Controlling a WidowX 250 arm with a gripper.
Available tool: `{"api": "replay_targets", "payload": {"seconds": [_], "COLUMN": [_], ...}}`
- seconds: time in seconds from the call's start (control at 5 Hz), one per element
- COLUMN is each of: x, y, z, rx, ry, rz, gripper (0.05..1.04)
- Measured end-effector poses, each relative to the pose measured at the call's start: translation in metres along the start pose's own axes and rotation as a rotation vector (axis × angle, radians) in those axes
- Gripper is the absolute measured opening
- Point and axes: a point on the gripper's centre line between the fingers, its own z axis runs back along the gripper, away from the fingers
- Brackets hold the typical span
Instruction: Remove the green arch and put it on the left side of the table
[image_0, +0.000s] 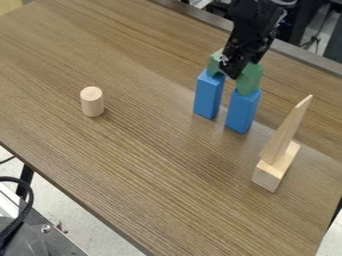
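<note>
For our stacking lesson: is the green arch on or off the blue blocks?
On: the green arch spans the blue blocks, one end on each top.

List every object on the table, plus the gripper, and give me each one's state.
Green arch: on top of both blue blocks, partly hidden by the gripper
Two blue blocks: upright, apart
Wooden cylinder: upright
Pointed wooden piece: point up, on the wooden block
Wooden block: lying flat
Gripper: at the arch
</note>
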Motion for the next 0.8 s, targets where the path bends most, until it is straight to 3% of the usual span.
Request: {"api": "replay_targets", "payload": {"seconds": [0.4, 0.8], "x": [0.007, 0.055], "y": [-0.005, -0.007], "z": [0.003, 0.034], "rx": [-0.019, -0.124], "ry": [-0.013, -0.077], "rz": [0.009, 0.143], "gripper": [0.546, 0.546]}}
